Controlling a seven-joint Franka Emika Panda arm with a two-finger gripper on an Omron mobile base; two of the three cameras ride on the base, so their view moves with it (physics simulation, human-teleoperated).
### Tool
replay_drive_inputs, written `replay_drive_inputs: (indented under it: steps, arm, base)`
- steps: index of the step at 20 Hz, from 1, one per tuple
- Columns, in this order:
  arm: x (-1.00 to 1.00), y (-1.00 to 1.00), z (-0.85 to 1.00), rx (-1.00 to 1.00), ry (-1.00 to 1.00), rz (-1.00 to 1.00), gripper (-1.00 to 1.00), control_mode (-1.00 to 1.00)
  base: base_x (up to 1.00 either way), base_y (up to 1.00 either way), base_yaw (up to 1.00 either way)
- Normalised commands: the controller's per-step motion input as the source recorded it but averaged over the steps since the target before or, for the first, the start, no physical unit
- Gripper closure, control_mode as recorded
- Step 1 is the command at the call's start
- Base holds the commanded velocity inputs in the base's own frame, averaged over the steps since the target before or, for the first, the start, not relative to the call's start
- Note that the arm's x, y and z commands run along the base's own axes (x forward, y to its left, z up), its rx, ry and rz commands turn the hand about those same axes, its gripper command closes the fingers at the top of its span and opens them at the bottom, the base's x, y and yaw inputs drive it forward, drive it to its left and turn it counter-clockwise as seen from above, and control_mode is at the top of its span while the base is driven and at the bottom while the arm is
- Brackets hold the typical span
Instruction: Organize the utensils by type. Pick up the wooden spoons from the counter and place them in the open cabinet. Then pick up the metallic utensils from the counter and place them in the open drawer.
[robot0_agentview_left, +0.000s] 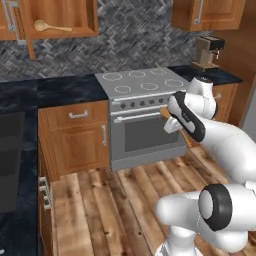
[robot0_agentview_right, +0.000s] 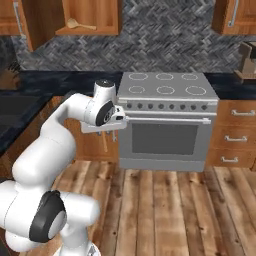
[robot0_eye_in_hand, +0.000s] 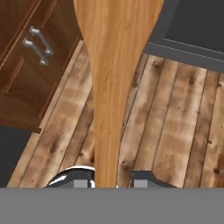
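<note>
While the fingers (robot0_eye_in_hand: 80, 183) clamp its handle, the large wooden spoon (robot0_eye_in_hand: 114, 74) shows warm tan grain.

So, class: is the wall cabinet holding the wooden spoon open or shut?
Open: the wall cabinet shows its inside, a wooden spoon lying on its shelf.
</note>
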Motion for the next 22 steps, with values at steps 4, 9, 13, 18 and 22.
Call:
replay_drive_inputs:
  steps: [4,9,13,18,22]
  arm:
    - [0.00,0.00,0.00,0.00,0.00,0.00,1.00,1.00]
    - [0.00,0.00,0.00,0.00,0.00,0.00,1.00,1.00]
    - [0.00,0.00,0.00,0.00,0.00,0.00,1.00,1.00]
    - [0.00,0.00,0.00,0.00,0.00,0.00,1.00,1.00]
    - [0.00,0.00,0.00,0.00,0.00,0.00,1.00,1.00]
  base:
    - [1.00,0.12,0.00]
    - [1.00,0.09,0.14]
    - [1.00,0.15,0.34]
    - [0.89,0.08,0.57]
    - [0.98,0.00,0.47]
